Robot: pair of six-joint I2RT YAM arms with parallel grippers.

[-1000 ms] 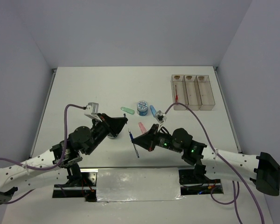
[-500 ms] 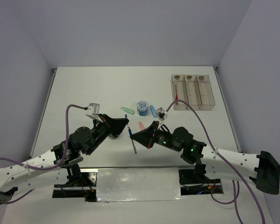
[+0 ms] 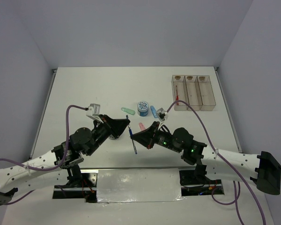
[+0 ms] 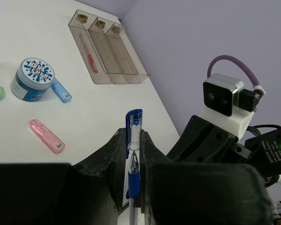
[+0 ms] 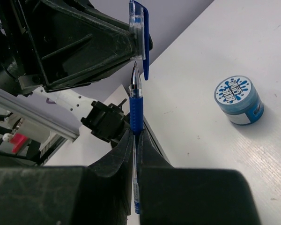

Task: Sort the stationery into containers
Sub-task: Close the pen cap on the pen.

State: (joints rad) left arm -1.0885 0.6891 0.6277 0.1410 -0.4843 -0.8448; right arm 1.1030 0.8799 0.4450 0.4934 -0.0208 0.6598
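My left gripper (image 3: 127, 128) is shut on a clear blue pen cap (image 4: 135, 127), held above the table. My right gripper (image 3: 136, 138) is shut on a dark blue pen (image 5: 135, 108) and holds its tip just at the cap's (image 5: 139, 33) open end. A blue-white jar (image 3: 143, 108), a green clip (image 3: 128, 111), a blue clip (image 3: 153, 111) and a pink clip (image 3: 142, 126) lie on the table beyond the grippers. The clear three-compartment tray (image 3: 193, 92) is at the far right, with a red pen (image 3: 177, 95) in its left compartment.
The two arms meet near the table's front middle, fingertips almost touching. The right arm's wrist camera (image 4: 227, 98) and cable sit close by the right gripper. The table's raised rim (image 3: 46, 105) runs along the left side.
My right gripper has lifted the blue pen up and slightly left, bringing its tip to the cap held by my left gripper. The items on the table have not moved.
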